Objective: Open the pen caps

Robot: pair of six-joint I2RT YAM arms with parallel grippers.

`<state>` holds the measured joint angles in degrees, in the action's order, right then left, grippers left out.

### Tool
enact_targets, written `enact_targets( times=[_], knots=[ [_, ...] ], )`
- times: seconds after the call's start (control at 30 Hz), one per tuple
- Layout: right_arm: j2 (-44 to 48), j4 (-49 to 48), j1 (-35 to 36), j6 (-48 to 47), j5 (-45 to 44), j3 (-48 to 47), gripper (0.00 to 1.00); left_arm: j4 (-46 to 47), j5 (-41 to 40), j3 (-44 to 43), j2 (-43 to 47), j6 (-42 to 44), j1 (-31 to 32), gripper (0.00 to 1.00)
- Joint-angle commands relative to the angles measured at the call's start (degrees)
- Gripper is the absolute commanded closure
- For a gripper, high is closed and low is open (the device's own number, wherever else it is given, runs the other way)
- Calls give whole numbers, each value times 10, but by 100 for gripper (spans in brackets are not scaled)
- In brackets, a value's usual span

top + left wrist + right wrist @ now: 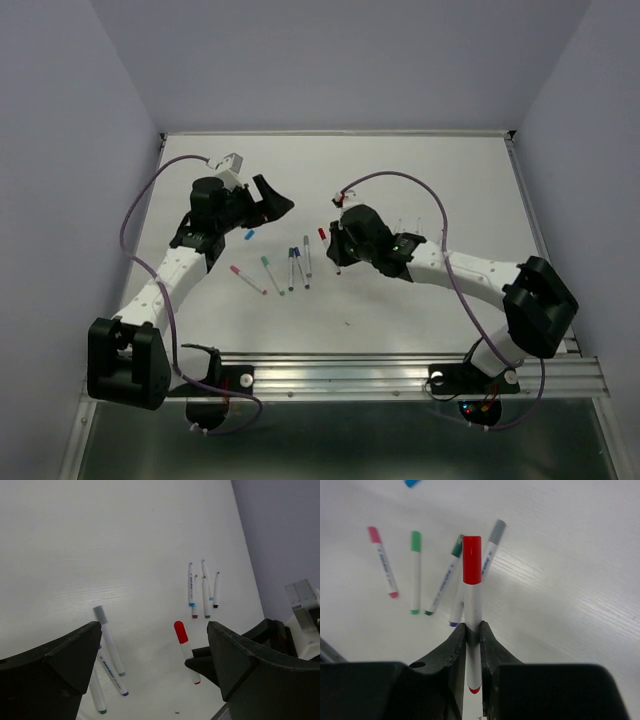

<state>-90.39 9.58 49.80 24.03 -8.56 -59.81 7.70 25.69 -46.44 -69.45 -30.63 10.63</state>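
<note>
- The right gripper (472, 632) has its two black fingers (452, 652) pinched tight on the white barrel of a red pen (472, 605), low down near the small red end.
- The red cap (472, 560) is on that pen and sticks out past the fingertips, away from the wrist.
- Seen from overhead, the held pen is near the middle of the table (400, 170), with its cap end turned toward the left arm. It is lifted clear of the surface.
- The left gripper (154, 630) stands wide open and holds nothing. It hovers near the red cap without touching it.
- Between the two arms lies a loose fan of capped pens: a pink pen (383, 562), a green pen (415, 575), a darker-capped pen (445, 574) and a grey pen (488, 555). The held pen partly hides the last two.
- A short light-blue cap (249, 236) lies by itself near the left gripper, apart from the fan.
- Beyond the right arm, a cluster of white pens (206, 597) lies close together, showing only small coloured ends.
</note>
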Motion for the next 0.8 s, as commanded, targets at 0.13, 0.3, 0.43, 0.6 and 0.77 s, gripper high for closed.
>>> enact_targets(
  times=[0.13,0.3,0.43,0.6,0.77],
  knots=[
    [104,-163,-26,-9,165,49,99,119,86,-16,-3,-31,80,1],
    [122,-189,-38,2,187,58,99,138,99,-15,-7,-41,94,2],
    [129,-199,-50,8,200,58,99,149,101,-9,-3,-47,99,7],
    [131,-221,-55,15,216,59,99,162,106,-4,-7,-54,104,15],
    [130,-236,-60,19,233,56,99,173,112,-5,-17,-61,106,23]
  ],
)
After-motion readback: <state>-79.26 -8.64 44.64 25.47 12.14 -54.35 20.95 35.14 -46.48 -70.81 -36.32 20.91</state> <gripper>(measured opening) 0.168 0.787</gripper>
